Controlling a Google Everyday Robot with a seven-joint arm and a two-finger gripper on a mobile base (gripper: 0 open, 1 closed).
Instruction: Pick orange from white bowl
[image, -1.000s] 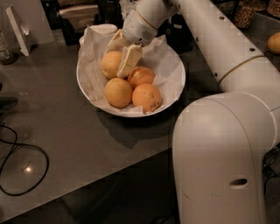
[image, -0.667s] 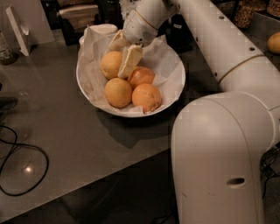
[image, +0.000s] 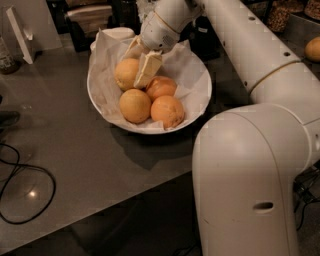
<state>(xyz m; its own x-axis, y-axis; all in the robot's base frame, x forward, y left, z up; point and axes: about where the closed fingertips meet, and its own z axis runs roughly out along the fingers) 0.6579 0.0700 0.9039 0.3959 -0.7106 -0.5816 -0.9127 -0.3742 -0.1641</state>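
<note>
- Our cream two-finger gripper (image: 141, 70) sits inside the wide, paper-lined glossy white bowl (image: 200, 102) — touching the round, pale yellow-orange orange (image: 125, 74) on its left.
- Gripping or not — we cannot tell.

Gripper (image: 143, 70) is parked up near the top middle, over a grey table (image: 75, 145). Just below-right of it there's a reddish orange (image: 161, 87), a second reddish orange (image: 167, 111) below that, and a smaller yellowish orange (image: 135, 105) straight under it. Black cable (image: 20, 190) is way off lower-left, an upright white card (image: 20, 27) is far left, and a lone fruit (image: 313, 48) is far right.
</note>
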